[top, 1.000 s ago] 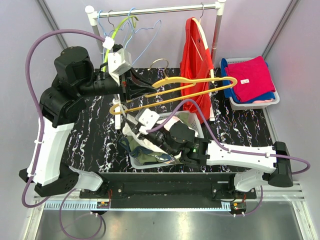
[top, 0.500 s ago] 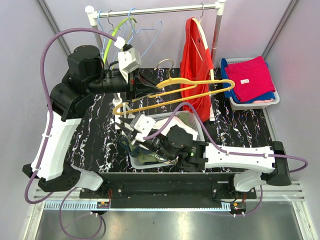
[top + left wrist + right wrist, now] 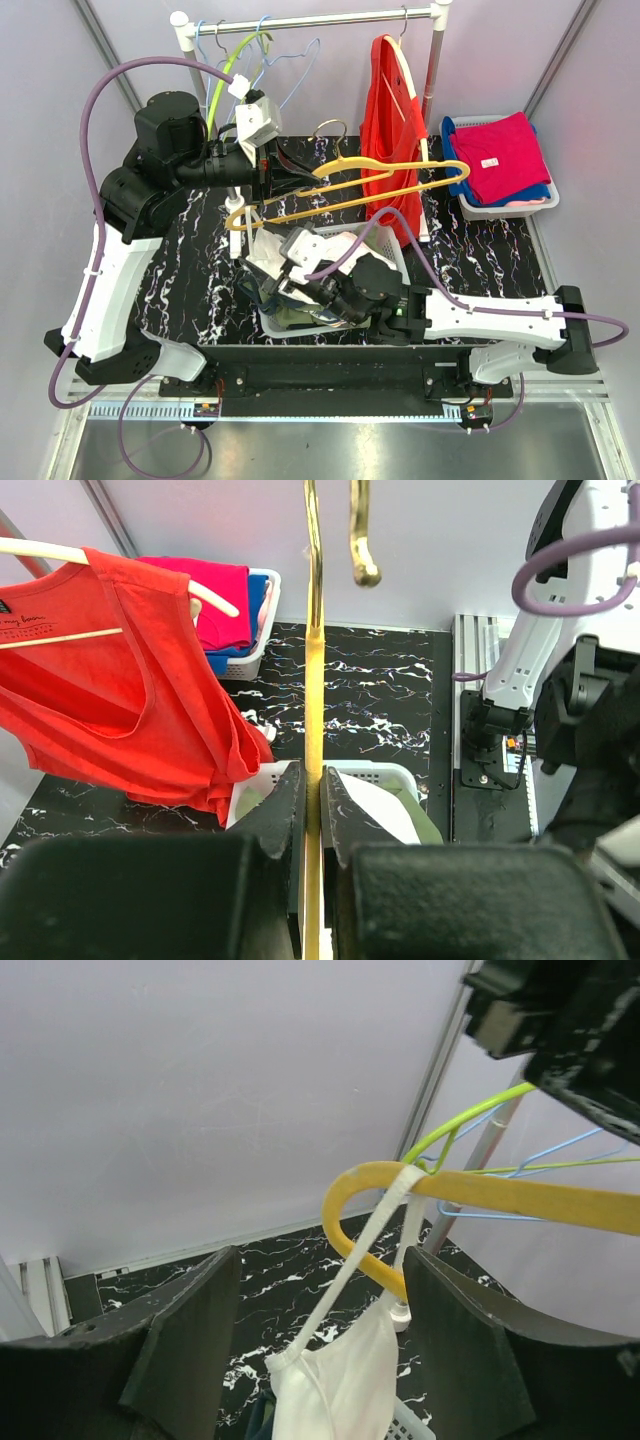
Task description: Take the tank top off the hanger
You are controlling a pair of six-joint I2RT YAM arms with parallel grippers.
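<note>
My left gripper [image 3: 285, 182] is shut on the neck of a yellow hanger [image 3: 400, 178] and holds it level above the table; in the left wrist view the hanger's bar [image 3: 313, 680] runs between my closed fingers [image 3: 285, 800]. A white tank top [image 3: 265, 252] hangs by one strap from the hanger's left end [image 3: 236, 216]. In the right wrist view the strap [image 3: 355, 1250] loops over the curved hanger end [image 3: 360, 1185], and the white body [image 3: 350, 1380] droops below. My right gripper [image 3: 320, 1260] is open, one finger on each side of the tank top, not touching it.
A white basket [image 3: 392, 252] of clothes stands under the hanger. A red tank top [image 3: 388, 110] hangs on the rack rail [image 3: 330, 18] beside several empty wire hangers [image 3: 250, 60]. A bin [image 3: 505, 208] of folded red and blue clothes stands at the right.
The left arm lowered and shifted the hanger a second ago and has held still since. The right gripper has moved slightly under the hanger end; the white top shows more.
</note>
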